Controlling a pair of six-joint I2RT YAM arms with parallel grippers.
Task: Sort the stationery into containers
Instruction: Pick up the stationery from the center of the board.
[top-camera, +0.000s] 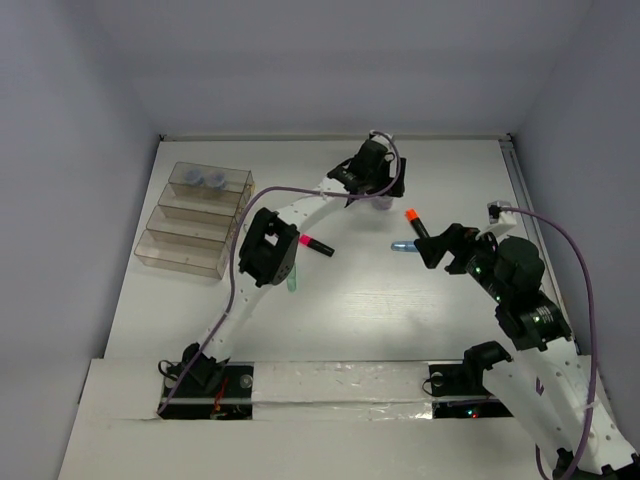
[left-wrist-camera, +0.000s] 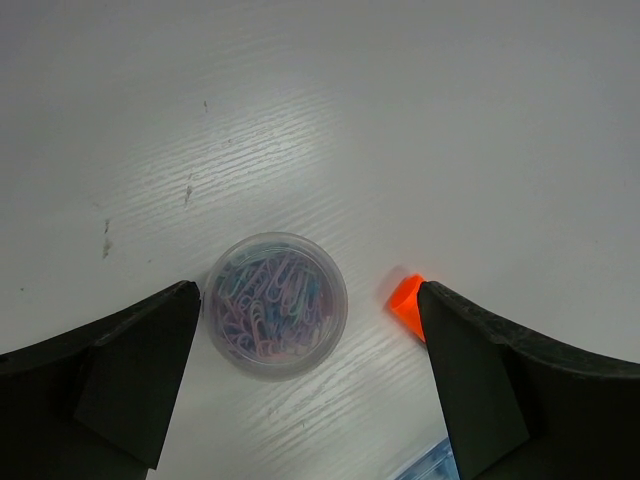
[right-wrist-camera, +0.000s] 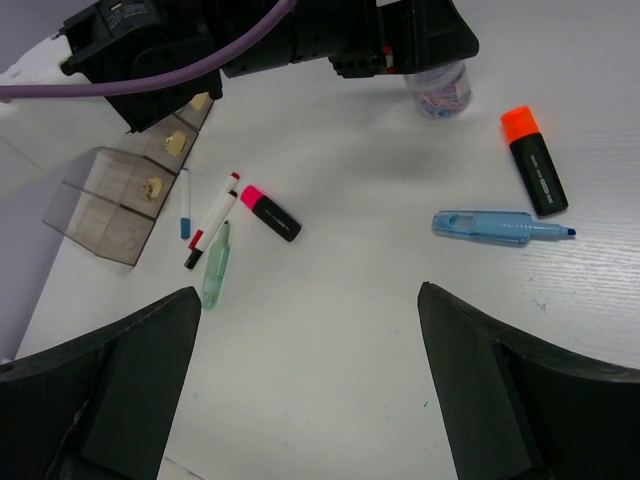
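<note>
Legend, top view, left to right.
- We note clear smoky stepped plastic bins (top-camera: 195, 225) at table's 10 o'clock, with two round grey-blue pots (top-camera: 213, 180) in rearmost bin.
- Pale green marker (right-wrist-camera: 214, 270) and pink-capped black highlighter (top-camera: 316, 243) lie near centre.
- At 12 o'clock, left gripper (left-wrist-camera: 307, 300) has fingers wide apart, straddling clear round pot of pastel paper clips (left-wrist-camera: 275, 305).
- Orange-capped black highlighter (top-camera: 416, 224) lies at that pot's 4 o'clock, with light blue marker (top-camera: 402, 247) beside it.
- At 3 o'clock, right gripper (right-wrist-camera: 310, 300) has fingers apart, holding nothing.

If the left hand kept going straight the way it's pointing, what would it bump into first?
Probably the round pot of paper clips, which sits between the open fingers of the left hand, with the table beneath. Depth is hard to judge.
</note>
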